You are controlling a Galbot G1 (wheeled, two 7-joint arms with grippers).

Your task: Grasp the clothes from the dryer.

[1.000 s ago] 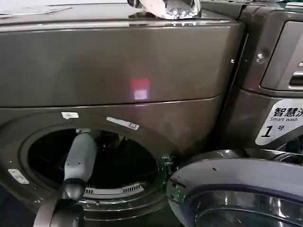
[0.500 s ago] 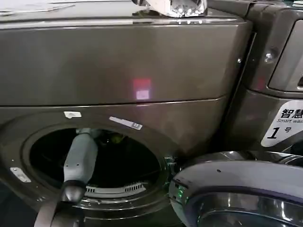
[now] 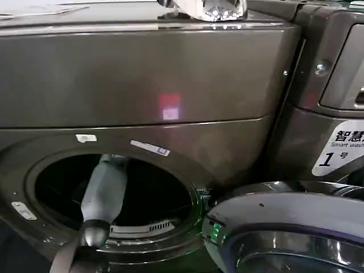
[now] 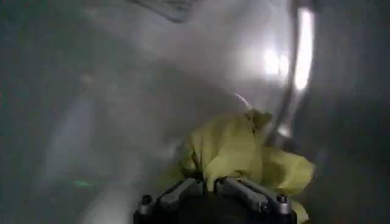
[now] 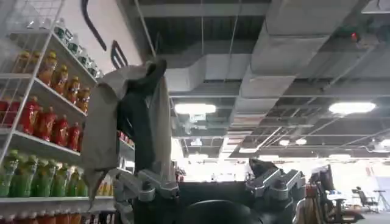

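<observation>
Lime-green clothes (image 4: 234,152) pinched by left gripper (image 4: 210,182) — inside dryer (image 3: 142,85).

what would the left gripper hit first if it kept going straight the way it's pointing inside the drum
Most likely the clothes: the lime-green bundle sits directly ahead of the left gripper, seemingly touching its fingertips. Behind it is the dryer drum wall, though depth there is hard to judge.

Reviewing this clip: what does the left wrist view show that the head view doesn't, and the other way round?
Left wrist view alone: the clothes, a lime-green bundle, right in front of the left gripper, whose fingers close in on the fabric. Head view alone: the dryer front, its round port, the open door and the neighbouring machine's "1" sticker. Shared: the left arm reaching into the drum, seen from outside and from inside.
</observation>
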